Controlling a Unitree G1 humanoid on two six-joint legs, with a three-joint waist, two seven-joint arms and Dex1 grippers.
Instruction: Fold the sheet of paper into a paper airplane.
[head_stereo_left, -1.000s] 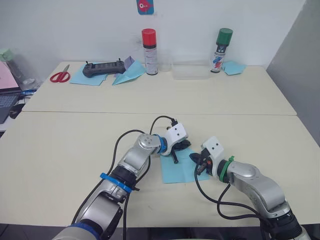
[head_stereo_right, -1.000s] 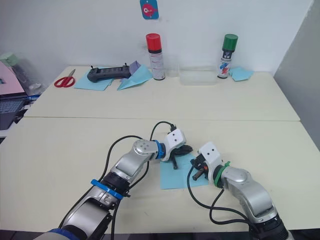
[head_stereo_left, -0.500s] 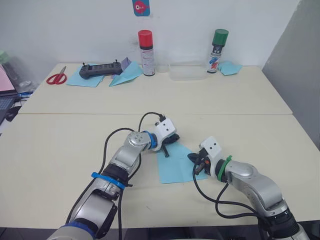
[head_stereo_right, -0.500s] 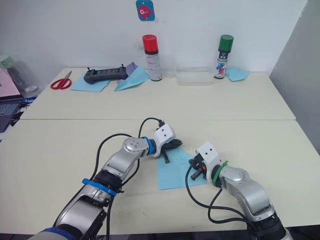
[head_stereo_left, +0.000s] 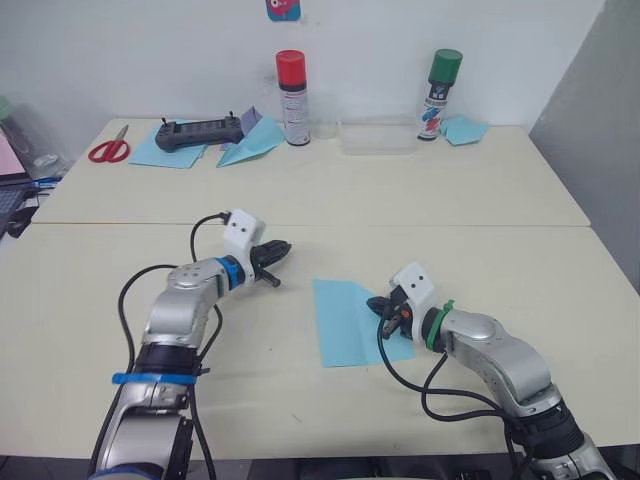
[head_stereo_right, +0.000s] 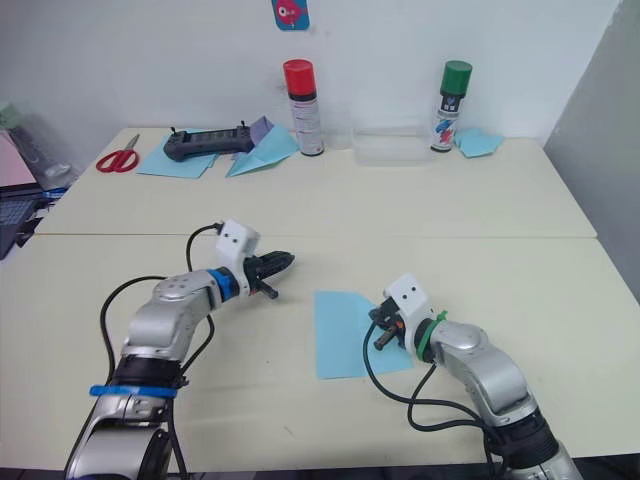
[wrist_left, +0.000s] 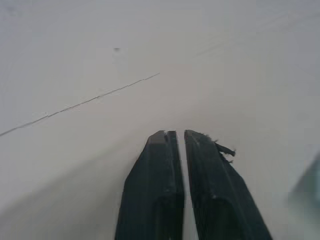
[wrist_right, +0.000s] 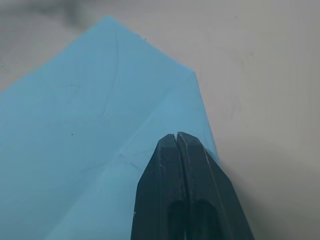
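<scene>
My right gripper (head_stereo_left: 382, 309), fingers pressed together, rests on the right edge of the sheet of paper (head_stereo_left: 350, 322), which lies flat on the near table (head_stereo_left: 300, 400). My left gripper (head_stereo_right: 283, 261), clenched on nothing, hovers left of it, apart.

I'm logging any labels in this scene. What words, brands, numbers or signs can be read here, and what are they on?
No text reads clearly.
Green-capped spray can: printed label, too small to read.
Red-capped spray can: label print too small to read.
Blue card on the wall: a pink shape, no legible words.
Sheet of paper: plain, unmarked.
</scene>
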